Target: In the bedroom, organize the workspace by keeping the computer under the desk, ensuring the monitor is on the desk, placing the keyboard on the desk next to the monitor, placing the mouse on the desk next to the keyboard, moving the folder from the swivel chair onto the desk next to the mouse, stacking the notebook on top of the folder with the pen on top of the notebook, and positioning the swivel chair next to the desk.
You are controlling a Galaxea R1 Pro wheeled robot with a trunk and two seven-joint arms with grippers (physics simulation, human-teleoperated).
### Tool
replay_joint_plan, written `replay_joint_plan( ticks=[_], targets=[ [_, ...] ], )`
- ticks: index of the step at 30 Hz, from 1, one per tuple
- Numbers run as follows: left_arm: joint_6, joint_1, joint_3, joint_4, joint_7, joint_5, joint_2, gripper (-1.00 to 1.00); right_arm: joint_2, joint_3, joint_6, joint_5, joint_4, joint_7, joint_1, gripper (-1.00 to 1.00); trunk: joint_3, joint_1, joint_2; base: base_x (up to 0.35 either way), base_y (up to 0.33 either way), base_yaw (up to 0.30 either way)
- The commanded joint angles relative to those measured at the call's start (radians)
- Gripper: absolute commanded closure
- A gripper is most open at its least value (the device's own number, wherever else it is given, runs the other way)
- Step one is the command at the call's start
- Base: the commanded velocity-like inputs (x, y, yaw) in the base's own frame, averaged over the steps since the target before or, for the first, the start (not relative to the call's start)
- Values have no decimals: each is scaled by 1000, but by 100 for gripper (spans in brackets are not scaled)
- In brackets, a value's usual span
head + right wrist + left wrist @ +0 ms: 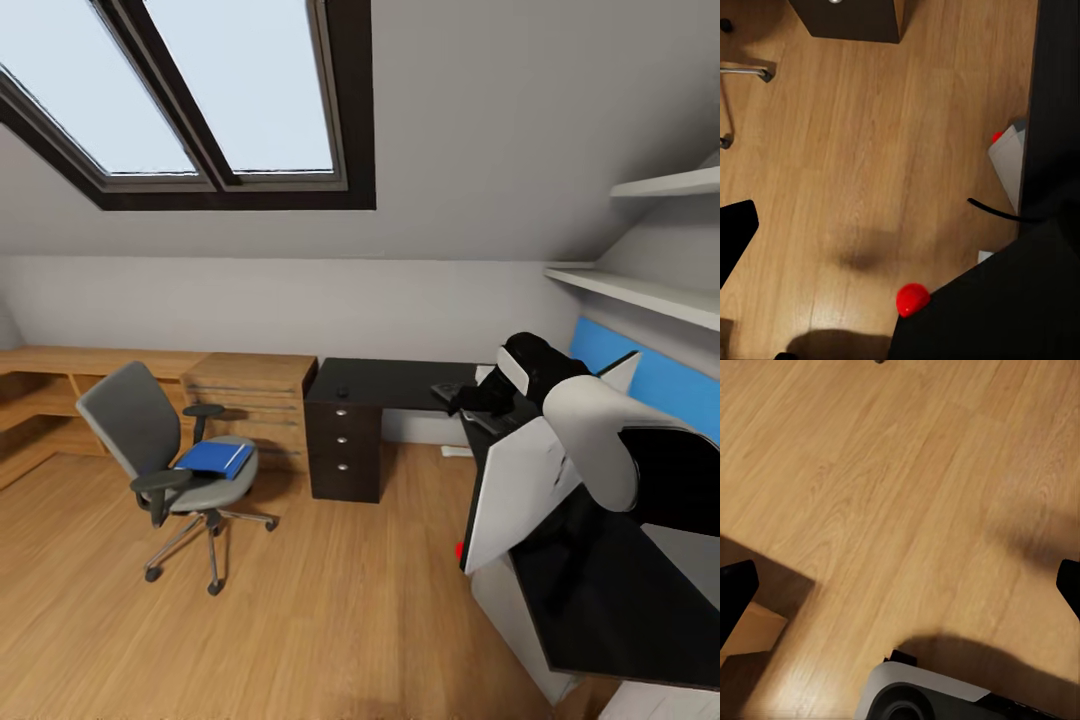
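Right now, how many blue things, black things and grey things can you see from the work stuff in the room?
Blue: 1, the folder lying on the chair seat.
Black: 3, the desk and the small mouse and keyboard on it.
Grey: 1, the swivel chair.
White-backed: 1, the monitor.
Total: 6.

1. An attic room in a home, set up as a study; a sloped ceiling carries a skylight.
2. Wood floor; black desk with drawers; swivel chair; wooden chest; wall shelves.
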Motion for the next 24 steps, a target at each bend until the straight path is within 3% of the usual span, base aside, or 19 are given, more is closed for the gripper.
replay_joint_plan(
  ticks=[1,24],
  targets=[
    [0,0,4,-2,1,-5,0,-100,0,2,3,5,-1,7,0,-100,-1,0,-1,-103,-113,0],
    [-1,0,4,-2,1,-5,0,-100,-2,4,-1,8,-1,5,0,-100,-1,0,-1,-56,-64,0]
  ],
)
